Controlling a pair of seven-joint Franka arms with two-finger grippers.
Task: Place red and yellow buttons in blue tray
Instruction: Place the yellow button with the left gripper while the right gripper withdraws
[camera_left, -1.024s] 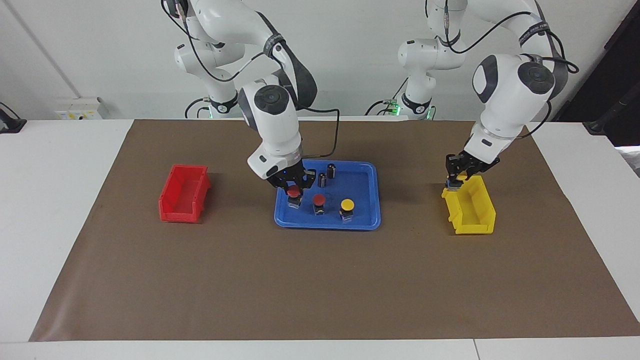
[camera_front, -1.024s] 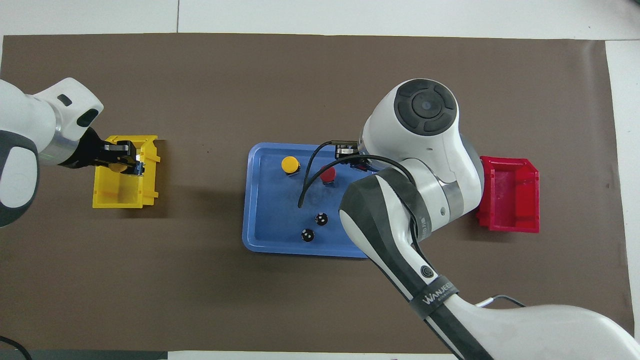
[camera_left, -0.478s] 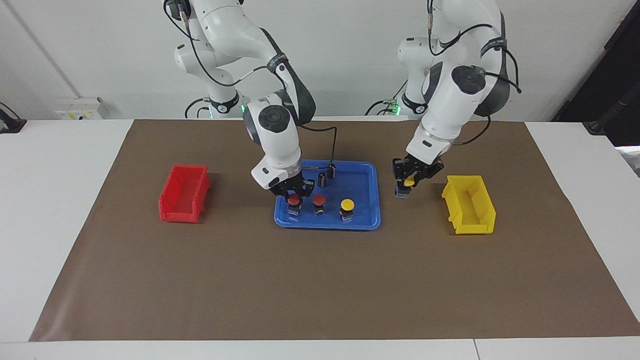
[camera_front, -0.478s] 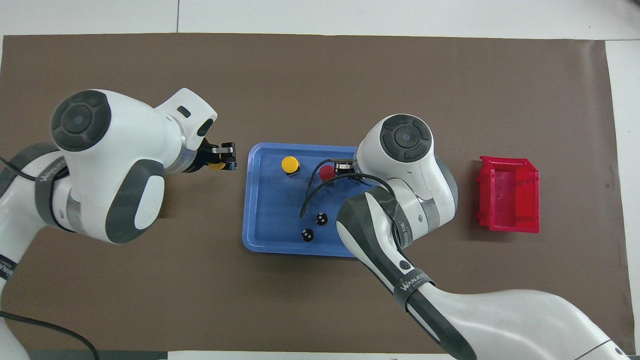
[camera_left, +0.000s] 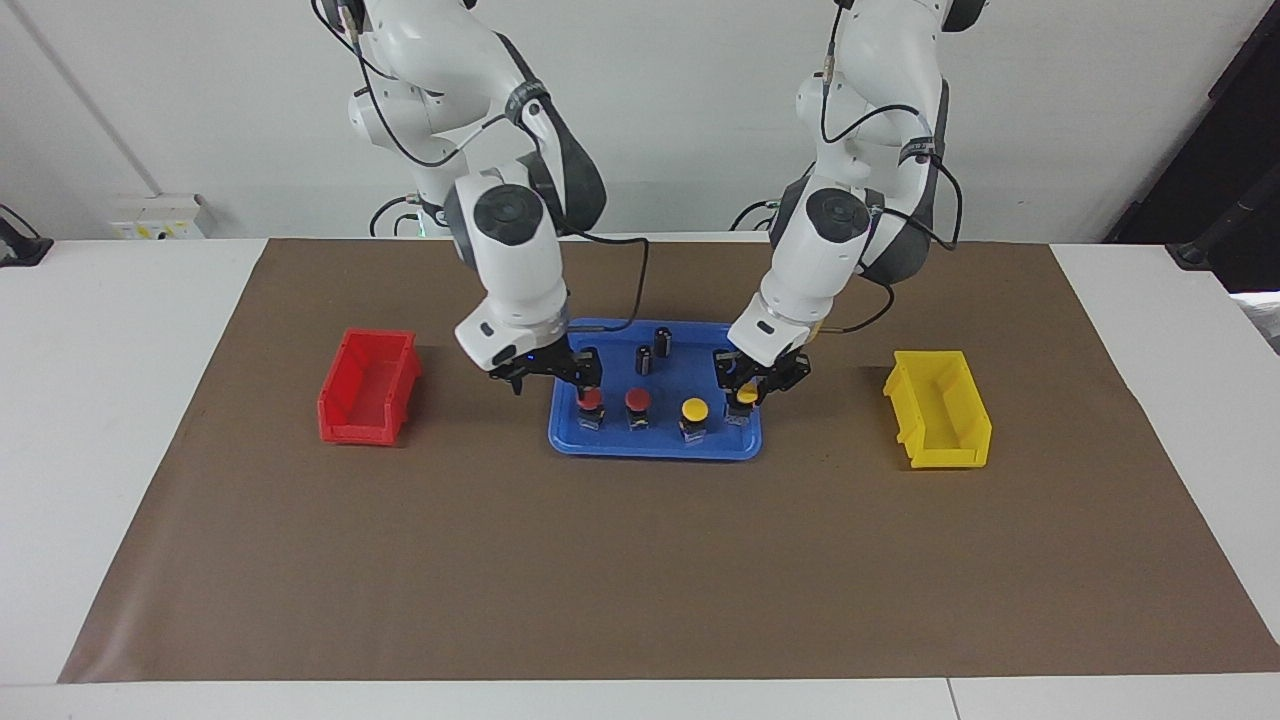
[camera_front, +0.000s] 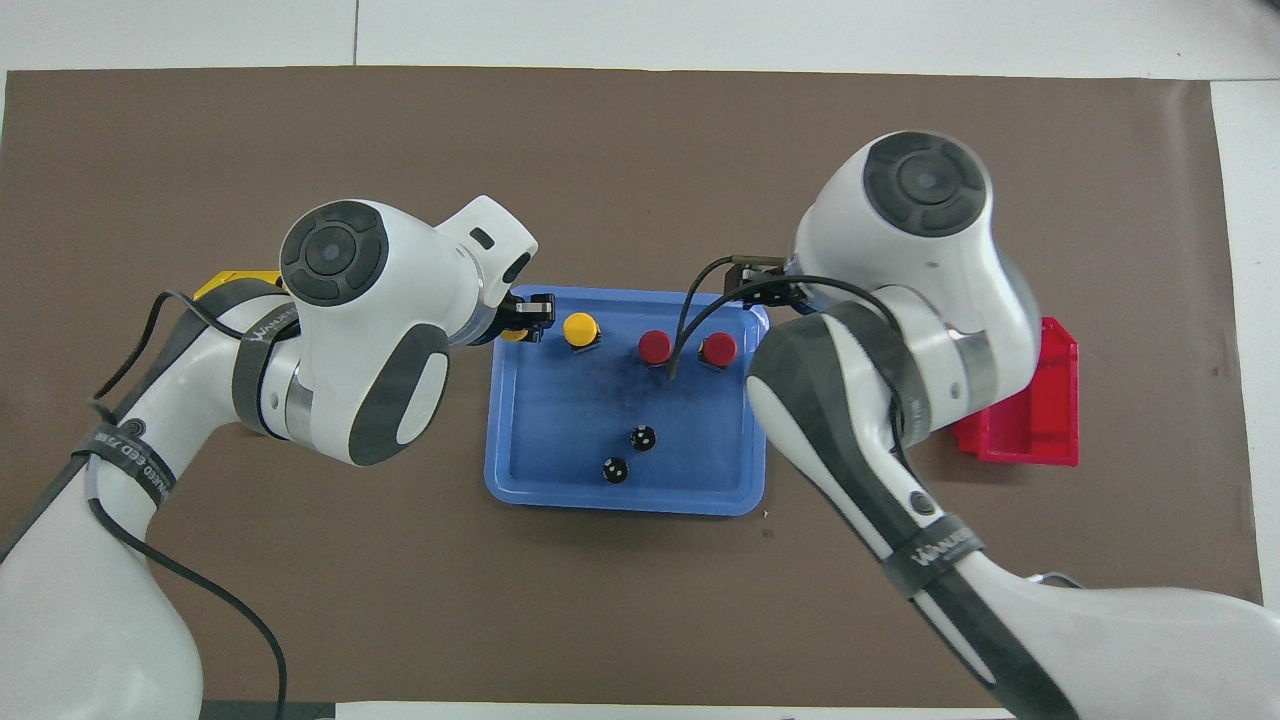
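Buttons sit in a row along the blue tray's (camera_left: 700, 445) edge farthest from the robots: a red button (camera_left: 590, 400) at the right arm's end, a second red button (camera_left: 638, 401) beside it, a yellow button (camera_left: 694, 410) next, and a second yellow button (camera_left: 747, 396) at the left arm's end of the row. The first three stand upright on the tray floor on their short black bases.

Left gripper (camera_left: 748, 392) is low over the tray's corner toward the left arm's end, its fingers clamped on the second yellow button (whether the base already touches the tray floor cannot be told).

Right gripper (camera_left: 548, 368) hangs over the tray's edge at the right arm's end, well above the first red button, with its fingers spread apart and nothing between them.

Two dark capless cylinders (camera_left: 653, 350) stand in the tray nearer the robots than the row. A red bin (camera_left: 366, 387) lies toward the right arm's end of the table and a yellow bin (camera_left: 940, 408) toward the left arm's end, both on the brown mat (camera_left: 640, 560).
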